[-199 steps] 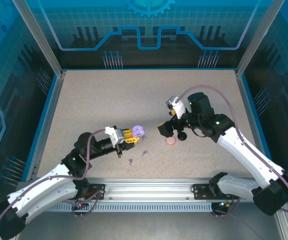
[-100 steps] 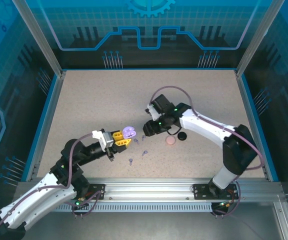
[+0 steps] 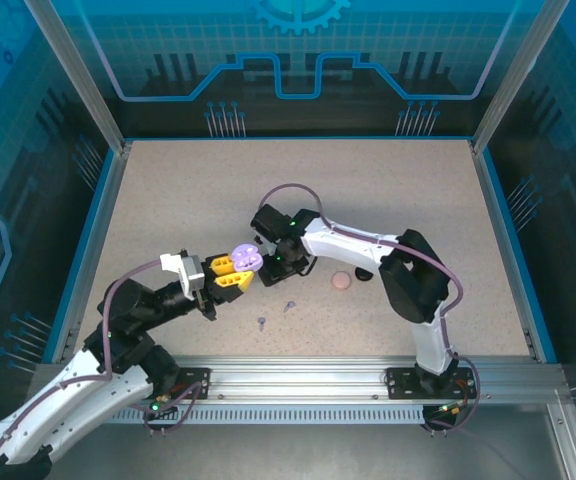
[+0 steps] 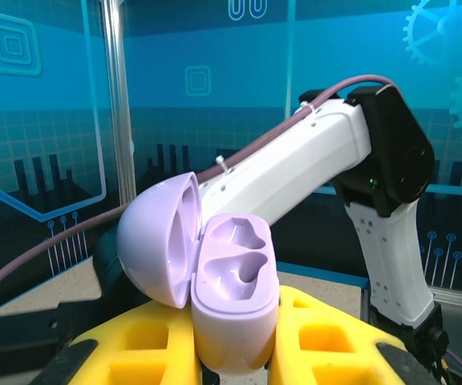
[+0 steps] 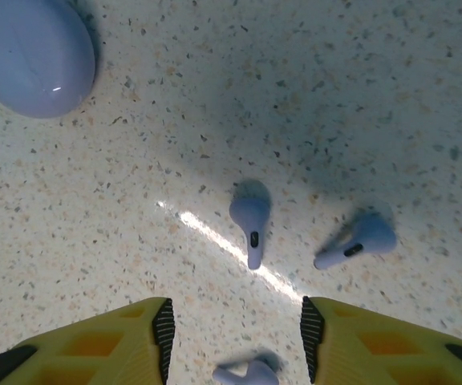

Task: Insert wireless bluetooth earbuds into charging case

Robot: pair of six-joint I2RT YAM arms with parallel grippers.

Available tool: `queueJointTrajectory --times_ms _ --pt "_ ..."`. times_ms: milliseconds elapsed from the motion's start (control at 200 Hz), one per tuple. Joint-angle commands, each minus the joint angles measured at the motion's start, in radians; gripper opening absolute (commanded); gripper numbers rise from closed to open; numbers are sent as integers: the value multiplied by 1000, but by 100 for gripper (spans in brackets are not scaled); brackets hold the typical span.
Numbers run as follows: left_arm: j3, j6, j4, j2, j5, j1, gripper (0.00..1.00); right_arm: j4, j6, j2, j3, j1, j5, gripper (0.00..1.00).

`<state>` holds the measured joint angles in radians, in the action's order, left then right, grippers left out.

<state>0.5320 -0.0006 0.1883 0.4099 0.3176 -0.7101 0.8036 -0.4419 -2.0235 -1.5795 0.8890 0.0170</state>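
Left gripper (image 3: 230, 275) pressed together on the case (image 4: 235, 301), yellow fingers (image 4: 327, 345) pinching its base from both sides. Lid (image 4: 155, 245) open, tipped toward 9 o'clock, both moulded wells bare. Seen from above, case at 1 o'clock off those fingers, with the right arm's wrist just beside it at 3 o'clock. Right gripper (image 5: 235, 325) spread, pointing down at the table (image 5: 375, 96), gripping nothing. First earbud (image 5: 245, 374) between its tips at the 6 o'clock edge of the wrist view, cut off by the frame, touching neither pad as far as visible. Second earbud (image 5: 249, 216) at 12 o'clock just beyond the tips, stem toward 6 o'clock. Third earbud (image 5: 358, 239) at 1 o'clock, near the second but apart from it. Rounded lavender shell (image 5: 34, 52) off at 10 o'clock, well apart from all three. Pink disc (image 3: 341, 281) on the table at 4 o'clock from the held case.
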Motion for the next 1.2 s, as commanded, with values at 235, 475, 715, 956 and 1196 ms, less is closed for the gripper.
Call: queueJointTrajectory --times_ms 235,475,715,956,1196 --pt "29 -31 -15 -12 20 -7 1 106 15 -157 -150 31 -91 49" --pt "29 -28 -20 -10 20 -7 1 121 24 -212 -200 33 -88 45" --pt "28 -26 -27 -9 16 -7 1 132 25 -233 -206 39 -73 39" --pt "28 -26 -29 -9 14 -7 1 133 28 -257 -206 46 -69 34" --pt "27 -22 -33 -9 11 -7 1 108 31 -248 -180 42 -55 27"
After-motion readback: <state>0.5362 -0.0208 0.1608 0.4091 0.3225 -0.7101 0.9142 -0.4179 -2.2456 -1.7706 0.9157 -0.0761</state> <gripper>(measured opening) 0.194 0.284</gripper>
